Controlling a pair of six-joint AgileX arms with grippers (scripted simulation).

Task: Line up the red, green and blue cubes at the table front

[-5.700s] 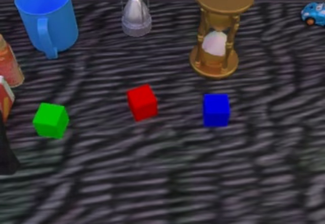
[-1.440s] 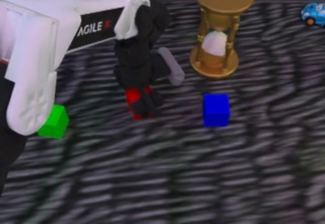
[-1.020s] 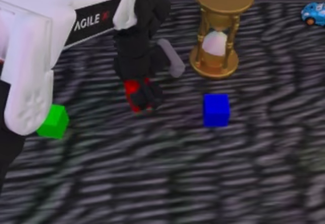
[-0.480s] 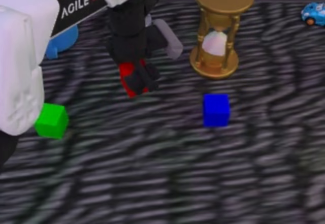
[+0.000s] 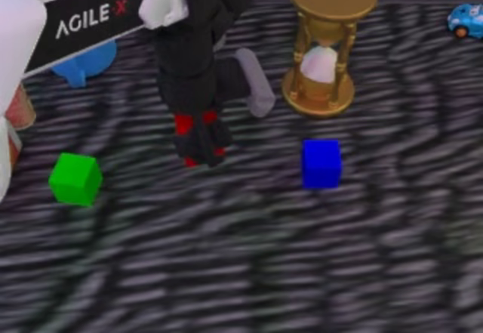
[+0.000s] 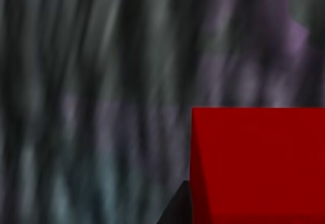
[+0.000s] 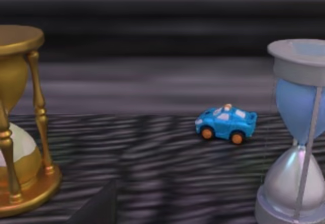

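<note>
With the red cube [image 5: 186, 124] clamped in the left end effector [image 5: 198, 138], the sensible course is to keep the grip firm, carry it toward the front edge of the worktop [image 5: 317, 272] and set it down square, leaving room beside it for the other two. The fingers are closed on the cube, whose red faces show between them in the top view; in the left wrist view it fills the near corner, seemingly clear of the surface below. It hangs about midway between the worktop's side edges. The green cube [image 5: 75, 179] lies near the left edge, and the blue cube [image 5: 321, 163] sits right of centre, just in front of the gold hourglass [image 5: 326, 42]. The right end effector is not in view.
</note>
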